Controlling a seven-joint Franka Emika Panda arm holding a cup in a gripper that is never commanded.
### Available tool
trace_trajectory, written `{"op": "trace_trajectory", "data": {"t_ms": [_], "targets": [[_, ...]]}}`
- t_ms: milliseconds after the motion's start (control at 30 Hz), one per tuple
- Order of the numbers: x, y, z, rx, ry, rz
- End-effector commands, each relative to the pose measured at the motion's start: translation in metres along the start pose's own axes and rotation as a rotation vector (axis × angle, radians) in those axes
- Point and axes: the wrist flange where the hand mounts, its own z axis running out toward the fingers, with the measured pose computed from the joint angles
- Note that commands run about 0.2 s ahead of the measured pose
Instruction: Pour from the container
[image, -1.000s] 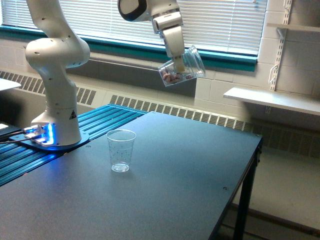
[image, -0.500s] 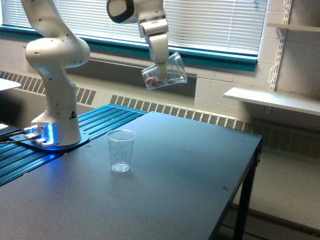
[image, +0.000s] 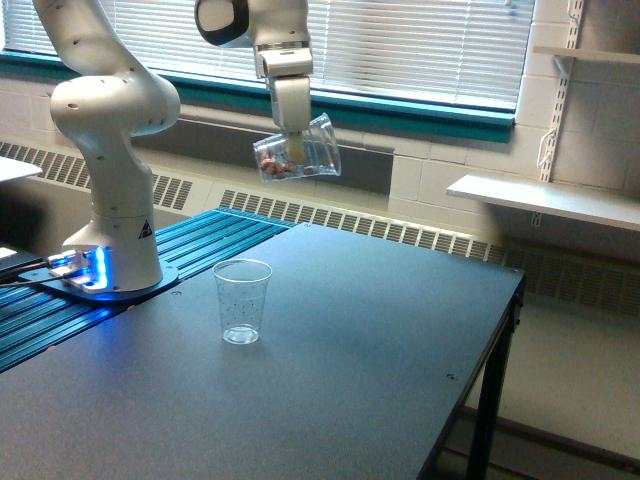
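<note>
container (image: 297, 152) above table (image: 400, 340), small cup (image: 242, 301) on it

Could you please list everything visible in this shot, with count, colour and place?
container: one, clear plastic with reddish-brown pieces inside, held tilted in the air above the table, mouth toward the exterior view's right
small cup: one, clear with tiny speckles, upright on the table, below and to the exterior view's left of the container
table: one, dark top, filling the foreground
shelves: two, white, on the wall at the exterior view's right
window blinds: white, with teal sill, behind
robot arm: one, white, base lit blue at the exterior view's left
gripper: one, white, shut on the container
</note>
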Motion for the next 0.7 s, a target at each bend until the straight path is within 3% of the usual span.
{"op": "trace_trajectory", "data": {"t_ms": [33, 700], "targets": [[-0.010, 0.015, 0.001, -0.019, -0.036, 0.026], [-0.050, 0.035, 0.026, -0.075, -0.149, 0.013]]}}
